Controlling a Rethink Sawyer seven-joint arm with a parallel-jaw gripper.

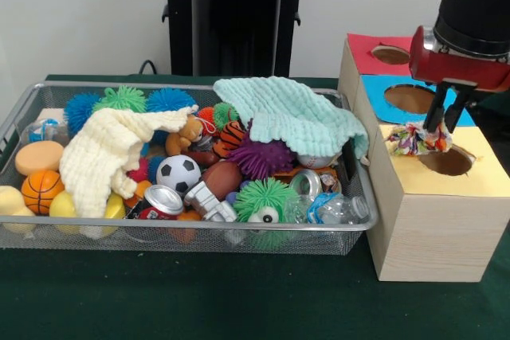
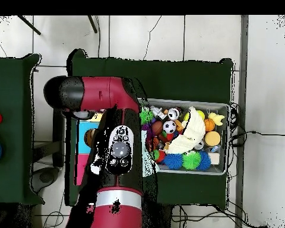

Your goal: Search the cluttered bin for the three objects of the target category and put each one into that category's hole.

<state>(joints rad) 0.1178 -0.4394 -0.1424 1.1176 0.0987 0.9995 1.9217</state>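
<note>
The wire mesh bin (image 1: 199, 229) stands on the green table, full of mixed toys, balls, cans and cloths; it also shows in the overhead view (image 2: 228, 138). To its right stands a long wooden box (image 1: 434, 236) with red (image 1: 365, 53), blue (image 1: 381, 89) and yellow (image 1: 486, 177) tops, each with a hole. My gripper (image 1: 440, 133) is shut on a small multicoloured cloth (image 1: 408, 139) and holds it just above the left rim of the yellow top's hole (image 1: 448, 162). In the overhead view my arm (image 2: 118, 148) hides the gripper and most of the box.
In the bin lie a cream cloth (image 1: 103, 153), a mint cloth (image 1: 291, 113), a soccer ball (image 1: 178, 173), a basketball (image 1: 41, 189), spiky balls (image 1: 263, 158), a crushed can (image 1: 159, 201) and clear plastic bottles (image 1: 331, 209). The black pedestal (image 1: 235, 17) stands behind.
</note>
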